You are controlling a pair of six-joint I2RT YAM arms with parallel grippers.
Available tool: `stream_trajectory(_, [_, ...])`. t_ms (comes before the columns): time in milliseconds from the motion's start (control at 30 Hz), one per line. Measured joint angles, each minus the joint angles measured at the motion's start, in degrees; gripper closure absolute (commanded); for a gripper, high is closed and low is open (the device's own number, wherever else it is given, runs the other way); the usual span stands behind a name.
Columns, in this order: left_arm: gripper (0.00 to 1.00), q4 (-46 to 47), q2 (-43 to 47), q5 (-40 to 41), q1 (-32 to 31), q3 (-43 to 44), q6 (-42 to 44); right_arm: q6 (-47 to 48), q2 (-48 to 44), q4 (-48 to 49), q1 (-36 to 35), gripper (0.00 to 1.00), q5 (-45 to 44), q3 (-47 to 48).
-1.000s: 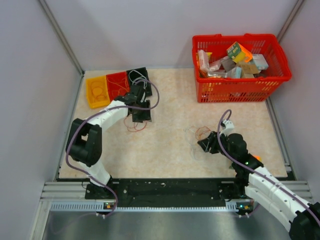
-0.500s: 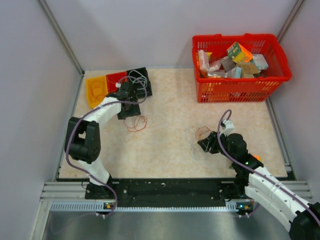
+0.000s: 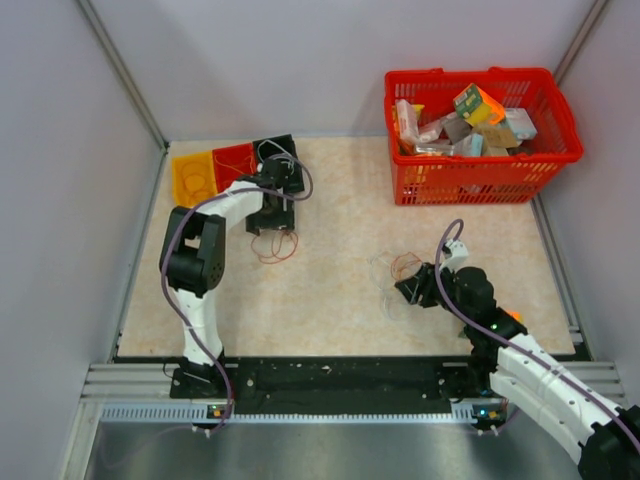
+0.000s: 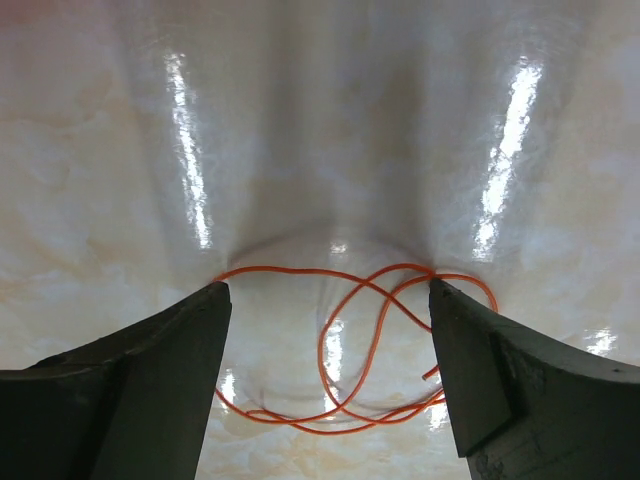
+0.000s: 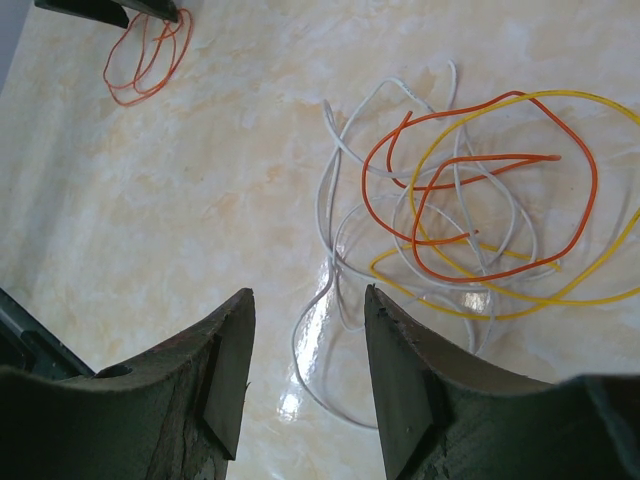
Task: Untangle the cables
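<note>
Between the tips of the spread left pincer (image 4: 327, 285) lies a looped orange cable (image 4: 372, 300).

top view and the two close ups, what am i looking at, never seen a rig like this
The left arm and right arm are robots bolted at the near edge of the table. The top view looks down from above them. Each close-up comes from a camera on a wrist, so the dark wedges are that arm's own fingers. The left gripper is open over a lone orange cable. The right gripper is open near a tangle of white, orange and yellow cables. Neither holds anything. A red basket of packets and three small trays sit at the far side.
</note>
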State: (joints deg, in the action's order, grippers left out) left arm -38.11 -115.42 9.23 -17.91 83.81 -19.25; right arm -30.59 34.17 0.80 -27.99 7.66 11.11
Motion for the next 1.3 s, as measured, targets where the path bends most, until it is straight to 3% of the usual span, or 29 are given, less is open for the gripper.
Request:
stream_trajectory(200, [0.32, 0.31, -0.5, -0.9, -1.81, 0.22, -0.37, 0.0, 0.0, -0.02, 0.0, 0.52, 0.02, 0.0])
stream_trajectory(400, [0.64, 3.52, 0.76, -0.72, -3.43, -2.6, -1.88, 0.0, 0.0, -0.02, 0.0, 0.52, 0.02, 0.0])
stream_trajectory(500, [1.0, 4.42, 1.03, -0.66, -3.74, -3.21, -2.51, 0.02, 0.0, 0.0, 0.0, 0.52, 0.02, 0.0])
stream_trajectory(867, [1.0, 3.41, 2.6, 2.43, -2.38, -4.22, -4.09, 0.02, -0.04, -0.15, 0.0, 0.52, 0.02, -0.24])
stream_trajectory(1100, [1.0, 1.88, 10.14, 2.34, 7.26, -4.28, -7.13, 0.02, -0.02, -0.13, 0.0, 0.52, 0.02, -0.26])
stream_trajectory(1300, [1.0, -0.92, 11.13, 3.3, 17.09, 5.4, -10.36, 0.02, 0.09, 0.02, 0.0, 0.52, 0.09, -0.24])
